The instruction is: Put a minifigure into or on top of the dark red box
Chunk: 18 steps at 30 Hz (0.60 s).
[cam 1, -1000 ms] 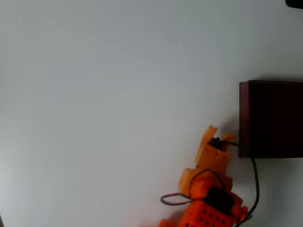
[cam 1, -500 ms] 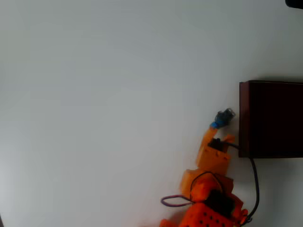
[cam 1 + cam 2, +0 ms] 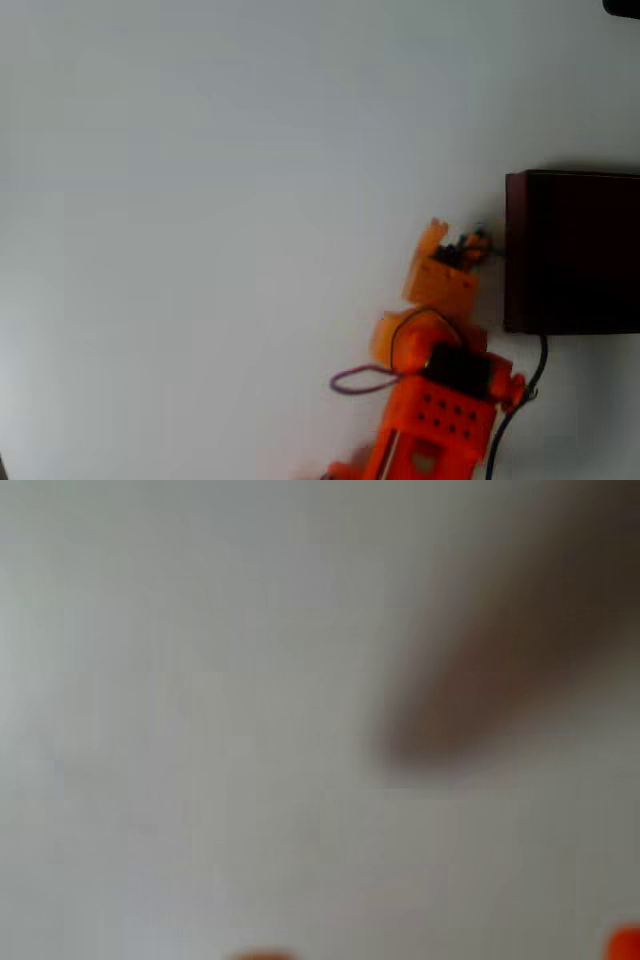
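Note:
In the overhead view the dark red box (image 3: 515, 250) sits at the right edge, its maroon wall facing the arm and its inside almost black. The orange gripper (image 3: 462, 242) is just left of that wall, near its upper half. A tiny blue and black minifigure (image 3: 477, 239) shows between the orange fingertips, the jaws part open and not shut on it, a short gap from the box. The wrist view is badly blurred. In it, a dark reddish smear that is probably the box (image 3: 500, 650) crosses the upper right.
The table (image 3: 200, 220) is plain pale grey. A black cable (image 3: 535, 380) runs from the box's lower left corner down past the arm's orange base (image 3: 440, 420). A purple wire loop (image 3: 350, 380) sticks out to the arm's left.
The minifigure came into sight at the gripper's tip half a second ago. Since then the arm has moved up the picture along the box's left wall, and its fingers now partly cover the figure.

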### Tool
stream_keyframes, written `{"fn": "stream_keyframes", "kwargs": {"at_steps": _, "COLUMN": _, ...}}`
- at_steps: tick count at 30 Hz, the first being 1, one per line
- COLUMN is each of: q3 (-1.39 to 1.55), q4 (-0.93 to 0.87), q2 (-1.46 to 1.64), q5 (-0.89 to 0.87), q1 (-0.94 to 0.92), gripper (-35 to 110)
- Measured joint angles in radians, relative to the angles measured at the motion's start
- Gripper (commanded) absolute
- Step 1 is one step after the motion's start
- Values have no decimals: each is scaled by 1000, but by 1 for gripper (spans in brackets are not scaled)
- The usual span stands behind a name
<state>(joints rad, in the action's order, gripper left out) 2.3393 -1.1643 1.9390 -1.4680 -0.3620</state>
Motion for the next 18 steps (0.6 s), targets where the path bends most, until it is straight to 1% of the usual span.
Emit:
{"fn": "stream_keyframes", "kwargs": {"at_steps": 4, "q3": -138, "q4": -34, "q2": -146, "q5": -6, "q1": 20, "gripper": 17}}
{"fn": "stream_keyframes", "kwargs": {"at_steps": 10, "q3": -258, "q4": -29, "q2": -210, "q5": 20, "q1": -40, "gripper": 17}}
{"fn": "stream_keyframes", "kwargs": {"at_steps": 15, "q3": -350, "q4": -25, "q2": -313, "q5": 44, "q1": -126, "gripper": 17}}
{"fn": "stream_keyframes", "kwargs": {"at_steps": 18, "q3": -376, "q4": 9, "q2": -365, "q5": 40, "q1": -130, "gripper": 17}}
